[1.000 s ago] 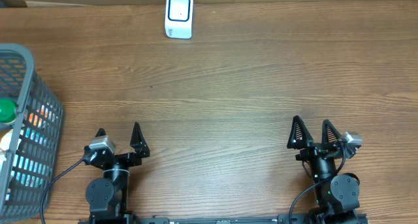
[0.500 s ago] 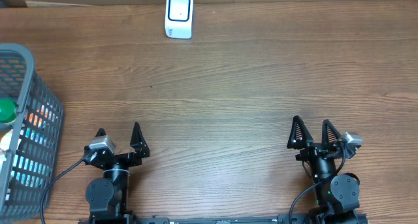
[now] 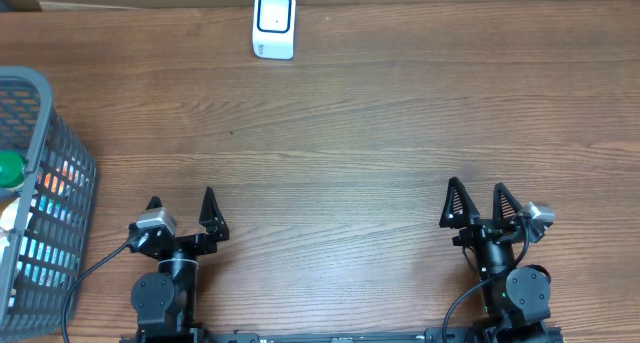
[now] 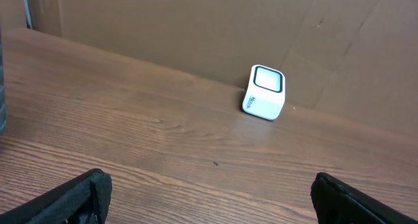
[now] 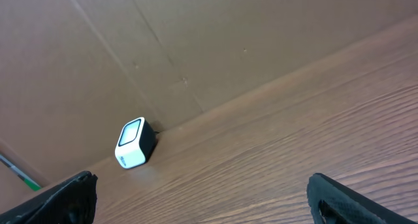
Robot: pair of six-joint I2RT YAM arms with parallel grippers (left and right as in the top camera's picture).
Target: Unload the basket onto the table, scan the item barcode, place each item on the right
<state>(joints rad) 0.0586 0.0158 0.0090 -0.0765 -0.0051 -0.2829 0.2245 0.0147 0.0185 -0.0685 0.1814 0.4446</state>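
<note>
Seen from overhead, a brown wood-grain tabletop (image 3: pixel 350 113) fills the view. Two black robot arms sit at its near edge, one at each side.

The left fingers (image 3: pixel 210 215) are spread wide apart with nothing between them. The right fingers (image 3: pixel 455 205) are also spread wide and carry nothing. Both pairs point toward the far edge and hang over bare wood.

A small white barcode scanner (image 3: pixel 274 24) with a dark-rimmed window stands at the far edge of the tabletop, slightly left of centre and well apart from both arms. It sits just in front of a brown cardboard wall (image 4: pixel 196 28).

A grey mesh basket (image 3: pixel 62 208) stands at the left edge, partly cut off by the frame and near the left arm. A green round item (image 3: pixel 10 167) lies inside it. Orange and blue packaging shows through the mesh, too hidden to identify, and no barcode can be made out.

In the left wrist view the scanner (image 4: pixel 264 93) stands ahead and a little to the right. In the right wrist view it (image 5: pixel 134 143) stands ahead and to the left, against the cardboard.
</note>
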